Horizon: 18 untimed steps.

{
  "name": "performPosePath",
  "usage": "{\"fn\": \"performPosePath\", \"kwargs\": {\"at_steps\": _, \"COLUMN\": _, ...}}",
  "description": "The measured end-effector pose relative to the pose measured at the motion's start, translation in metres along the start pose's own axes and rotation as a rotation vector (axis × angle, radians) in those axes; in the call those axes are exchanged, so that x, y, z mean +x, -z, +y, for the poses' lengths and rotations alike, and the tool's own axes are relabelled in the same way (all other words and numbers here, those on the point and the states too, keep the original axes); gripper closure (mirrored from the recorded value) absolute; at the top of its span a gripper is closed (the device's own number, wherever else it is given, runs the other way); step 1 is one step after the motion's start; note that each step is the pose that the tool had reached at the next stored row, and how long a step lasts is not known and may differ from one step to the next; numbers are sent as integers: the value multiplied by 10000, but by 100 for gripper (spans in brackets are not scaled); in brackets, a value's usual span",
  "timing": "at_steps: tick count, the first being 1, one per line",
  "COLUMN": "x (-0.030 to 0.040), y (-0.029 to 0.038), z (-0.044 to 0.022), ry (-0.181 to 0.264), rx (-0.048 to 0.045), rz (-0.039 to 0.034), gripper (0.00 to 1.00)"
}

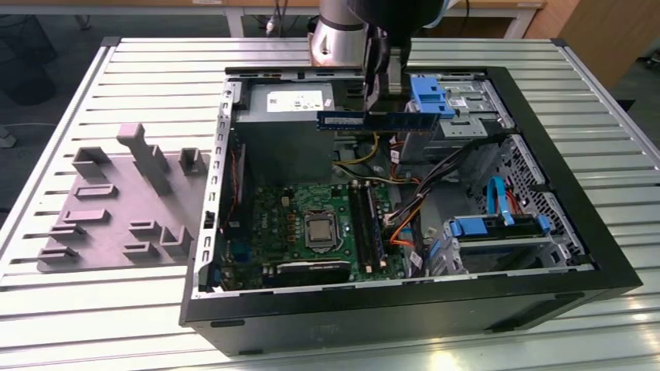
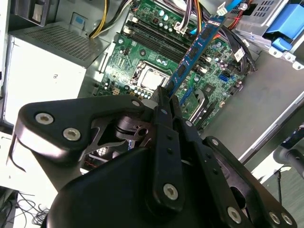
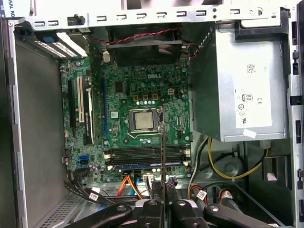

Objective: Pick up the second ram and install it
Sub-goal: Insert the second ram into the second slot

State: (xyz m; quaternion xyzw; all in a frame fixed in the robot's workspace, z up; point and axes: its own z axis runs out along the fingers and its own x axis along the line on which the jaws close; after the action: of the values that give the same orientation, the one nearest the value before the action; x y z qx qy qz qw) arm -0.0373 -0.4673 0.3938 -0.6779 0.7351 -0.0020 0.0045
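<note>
The ram (image 1: 341,118) is in the air over the open case (image 1: 413,309), and it touches nothing but the gripper (image 1: 379,108). In the exterior view it lies level. Its one end is in front of the grey supply (image 1: 284,104) and its other end is just below the blue bracket (image 1: 428,93). The gripper comes down from above and its two fingers are closed on the flat sides of the ram, near the middle of its length.

In the second wrist view the ram (image 2: 197,50) reaches out from the gripper (image 2: 165,97), with its row of black chips turned to the camera. In the first wrist view the ram (image 3: 164,152) is seen from its thin edge, standing up from the gripper (image 3: 164,202).

Under it lies the green board (image 3: 142,95), with the processor (image 3: 142,119) in the middle. The slots (image 3: 142,154) are near the processor, and the ram is turned across their direction, well above them. One slot holds a blue stick (image 3: 137,166).

The case lies on its side on a ribbed metal table (image 1: 103,309). A grey block (image 1: 113,209) with raised shapes lies beside it, on the exterior view's left.
</note>
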Motion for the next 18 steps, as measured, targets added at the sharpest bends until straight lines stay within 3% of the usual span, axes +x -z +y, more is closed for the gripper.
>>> {"fn": "performPosePath", "kwargs": {"at_steps": 9, "x": 0, "y": -5, "z": 0, "ry": -343, "rx": 4, "rz": 35, "gripper": 86}}
{"fn": "performPosePath", "kwargs": {"at_steps": 18, "x": 0, "y": -12, "z": 0, "ry": -1117, "rx": 12, "rz": 107, "gripper": 86}}
